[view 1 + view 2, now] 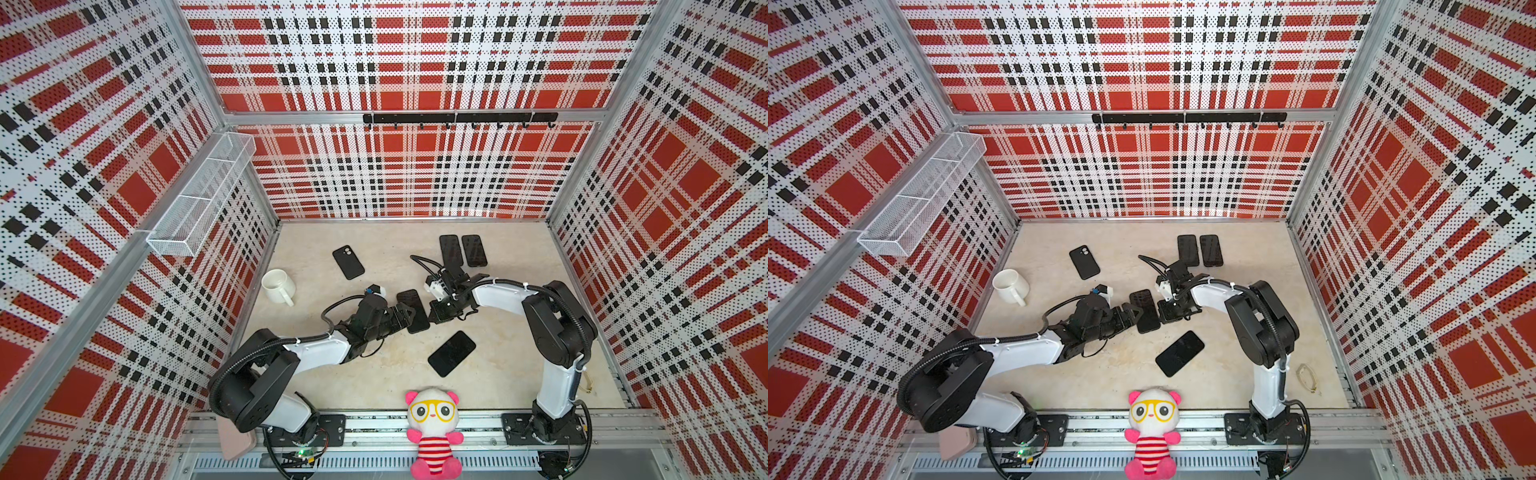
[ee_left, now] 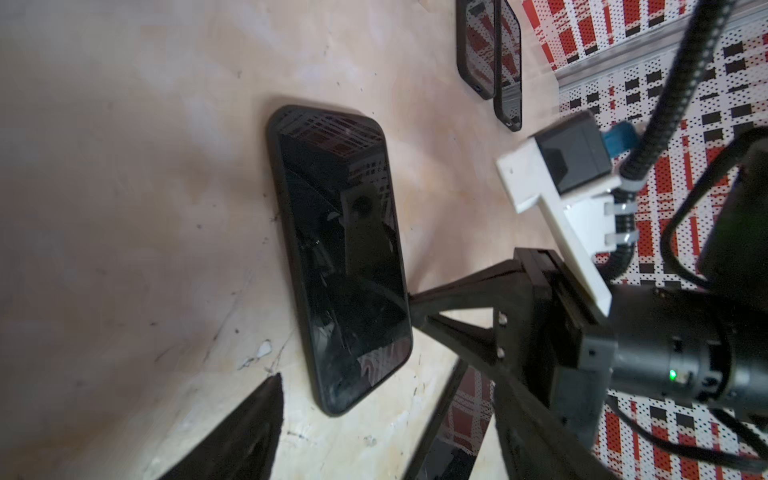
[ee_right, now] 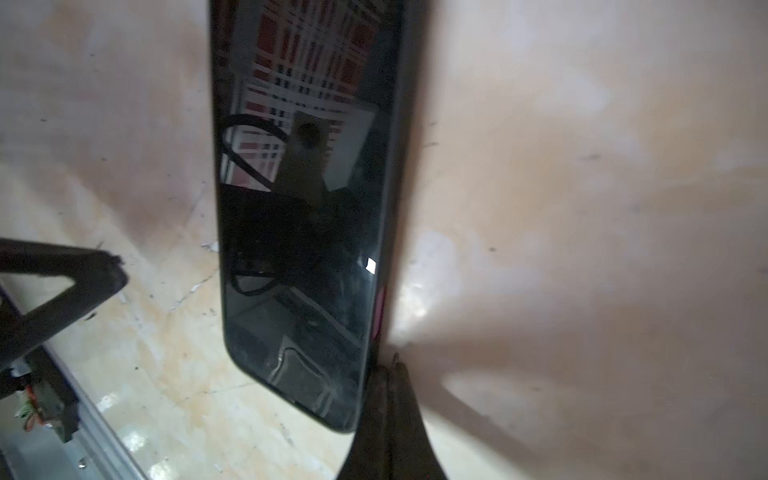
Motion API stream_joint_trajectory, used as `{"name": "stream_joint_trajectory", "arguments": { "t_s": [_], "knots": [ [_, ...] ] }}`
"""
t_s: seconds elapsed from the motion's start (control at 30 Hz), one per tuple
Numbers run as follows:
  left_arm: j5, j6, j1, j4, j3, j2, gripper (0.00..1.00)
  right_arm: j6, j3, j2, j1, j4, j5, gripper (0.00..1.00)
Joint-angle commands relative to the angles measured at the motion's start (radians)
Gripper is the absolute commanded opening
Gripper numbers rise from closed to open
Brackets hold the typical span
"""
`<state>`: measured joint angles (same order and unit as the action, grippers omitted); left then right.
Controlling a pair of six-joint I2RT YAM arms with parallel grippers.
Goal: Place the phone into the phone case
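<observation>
- Left wrist view: phone [image 2: 340, 249] lies flat, screen up, mid-table. Dark rim round the glass looks like the phone case [image 3: 401, 166], so prob. already in. Whether it is fully seated cannot be told.
- Position, both top views: phone sits between the two grippers.
- L arm: left gripper [image 1: 405, 319] has fingers spread wide, one either side of phone's near end, nothing pinched. Contact cannot be told.
- R arm: right gripper [image 3: 392, 390] has fingers pressed together and holds nothing. Its tip touches phone's right long edge, close to the near corner.
- Handling (judgement): rigid slab, moderate wt. Glossy glass is slippery and scratch-prone. Take by the long side edges across the width, not the screen. Press at corners to seat.
- Markings: no brand, label or writing legible. Screen shows only reflections of plaid wall and robot's own parts.
- Also: spare case [image 1: 348, 262], back up, far left.
</observation>
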<state>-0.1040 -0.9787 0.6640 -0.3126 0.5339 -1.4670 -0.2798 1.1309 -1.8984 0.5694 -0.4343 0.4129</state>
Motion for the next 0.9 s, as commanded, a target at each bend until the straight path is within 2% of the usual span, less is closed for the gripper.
{"name": "stream_joint_trajectory", "arguments": {
  "t_s": [0.0,0.1,0.17,0.27,0.43,0.57,0.73,0.87],
  "knots": [
    [0.054,0.060,-0.007,0.097,0.032,0.007,0.83,-0.062,-0.028,0.057,0.010,0.087,0.037,0.02],
    [0.093,0.108,-0.004,0.206,0.087,-0.005,0.86,-0.077,-0.051,0.118,-0.003,0.078,-0.012,0.03],
    [0.137,0.137,0.003,0.292,0.136,-0.019,0.90,-0.099,-0.077,0.172,-0.017,0.079,-0.055,0.08],
    [0.209,0.177,0.024,0.432,0.233,-0.057,1.00,-0.115,-0.110,0.259,-0.030,0.051,-0.171,0.26],
    [0.295,0.210,0.074,0.602,0.396,-0.156,0.98,-0.117,-0.169,0.355,-0.073,0.053,-0.203,0.52],
    [0.349,0.219,0.118,0.702,0.520,-0.261,0.98,-0.081,-0.191,0.382,-0.090,0.028,-0.231,0.65],
    [0.415,0.194,0.152,0.819,0.668,-0.390,0.98,-0.068,-0.261,0.420,-0.128,0.060,-0.215,0.76],
    [0.444,0.164,0.169,0.905,0.749,-0.465,0.98,-0.048,-0.301,0.437,-0.165,0.077,-0.191,0.78]
  ]
}}
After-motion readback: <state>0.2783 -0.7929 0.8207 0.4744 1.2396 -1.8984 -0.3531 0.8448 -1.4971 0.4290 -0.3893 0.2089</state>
